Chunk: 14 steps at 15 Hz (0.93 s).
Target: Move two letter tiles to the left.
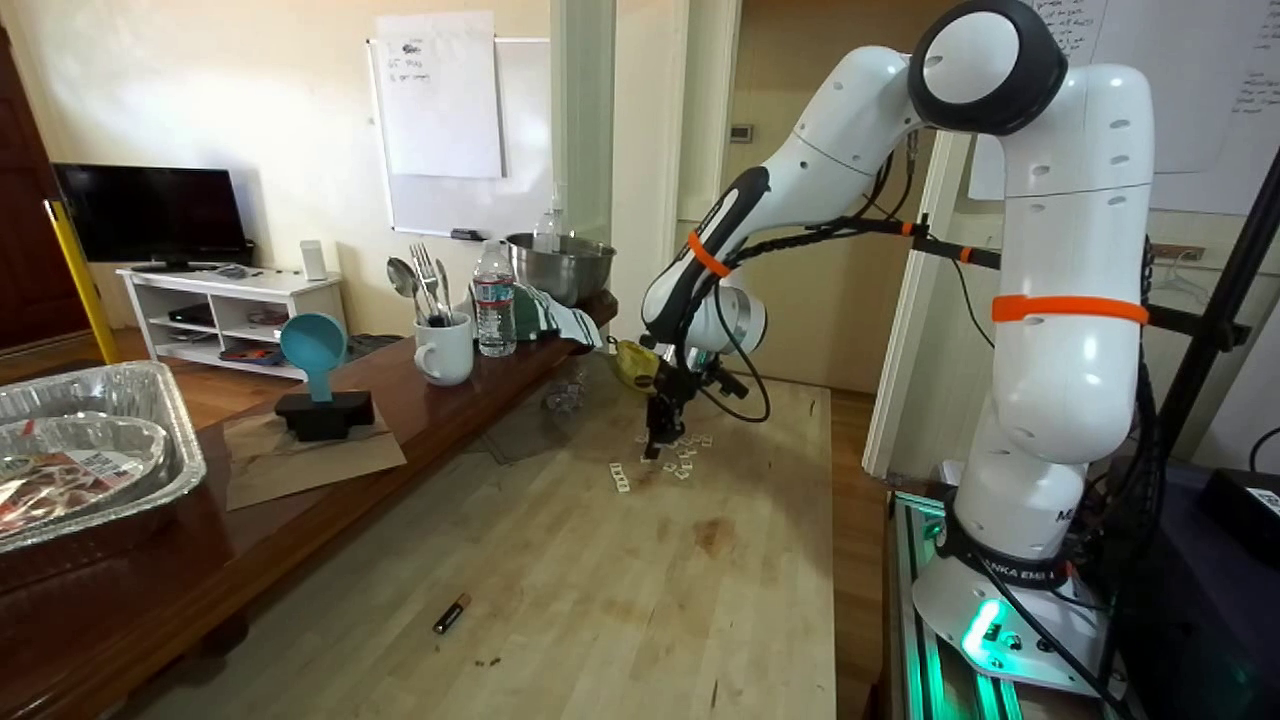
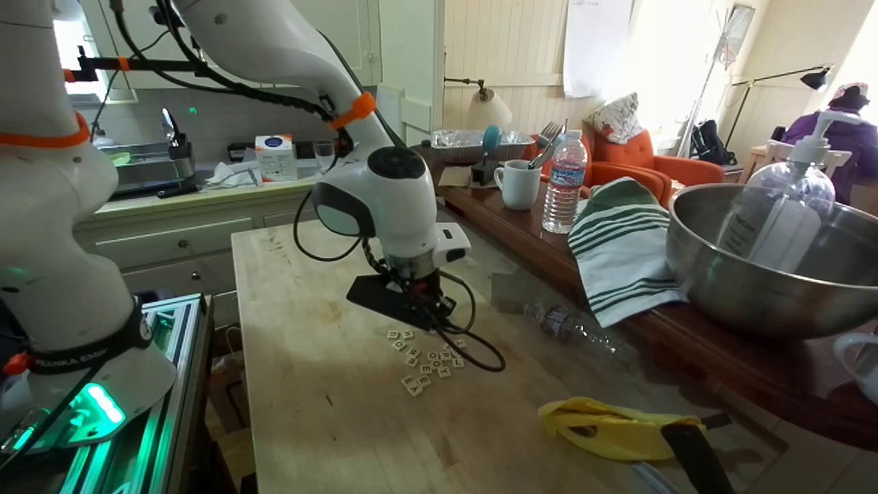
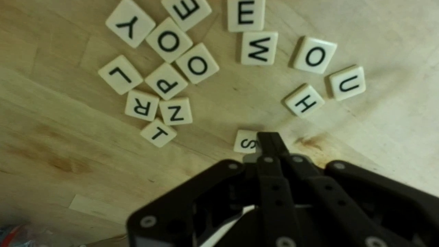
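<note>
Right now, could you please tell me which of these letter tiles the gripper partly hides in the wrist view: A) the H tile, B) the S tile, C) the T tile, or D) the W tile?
B, since the shut gripper overlaps the picture-right edge of the S tile there, though whether they touch is not clear.

Wooden table [image 1: 620, 600], smooth letter tiles [image 3: 259, 48], shiny metal bowl [image 2: 768, 302]
</note>
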### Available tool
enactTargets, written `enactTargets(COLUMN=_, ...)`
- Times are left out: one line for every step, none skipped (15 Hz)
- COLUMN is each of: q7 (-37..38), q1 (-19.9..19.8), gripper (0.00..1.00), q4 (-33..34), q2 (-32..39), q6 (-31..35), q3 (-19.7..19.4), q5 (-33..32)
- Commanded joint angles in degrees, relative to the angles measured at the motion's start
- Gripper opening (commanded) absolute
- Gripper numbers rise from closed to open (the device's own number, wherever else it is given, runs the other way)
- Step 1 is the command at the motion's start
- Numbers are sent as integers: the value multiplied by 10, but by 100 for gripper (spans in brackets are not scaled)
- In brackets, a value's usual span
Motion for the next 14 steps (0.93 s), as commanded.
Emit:
enactTargets(q7=-44, q1=-11, gripper=0, q4=16, q2=16, q6=2, q3=13, q5=43)
enactTargets(q7=-47, q1=-9, gripper=0, q4=18, q2=19, q6=4, q3=12, q5=46)
enactTargets(q7=-50, q1=-9, gripper=0, q4=20, q2=21, q6=3, q3=12, q5=49)
enactTargets(q7=-53, q1=-8, gripper=0, q4=21, q2=24, q6=3, q3=13, q5=51)
enactTargets(q7=-56, q1=-8, gripper=0, q4=21, q2=26, q6=4, q3=13, q5=52)
enactTargets(q7=-56, q1=-7, gripper=0, q4=22, q2=29, q6=6, q3=12, q5=50)
enactTargets(q7=-56, q1=-6, gripper=0, q4=22, q2=31, q6=9, q3=12, q5=50)
enactTargets(q7=-57, q1=-5, gripper=0, q4=23, q2=33, q6=13, q3=12, q5=52)
enactTargets(q7=-56, q1=-5, gripper=0, q4=24, q2=33, q6=17, q3=13, q5=55)
enactTargets(q7=-54, q1=-5, gripper=0, q4=25, q2=34, q6=19, q3=14, q5=58)
enactTargets(q7=-46, q1=-3, gripper=0, q4=26, q2=35, q6=22, q3=14, q5=60)
enactTargets(q7=-40, q1=-2, gripper=0, q4=27, q2=36, q6=23, q3=15, q5=66)
enactTargets(q7=-36, q1=-3, gripper=0, q4=29, q2=37, q6=25, q3=17, q5=78)
enactTargets(q7=-25, q1=0, gripper=0, q4=31, q2=40, q6=34, q3=17, q5=86)
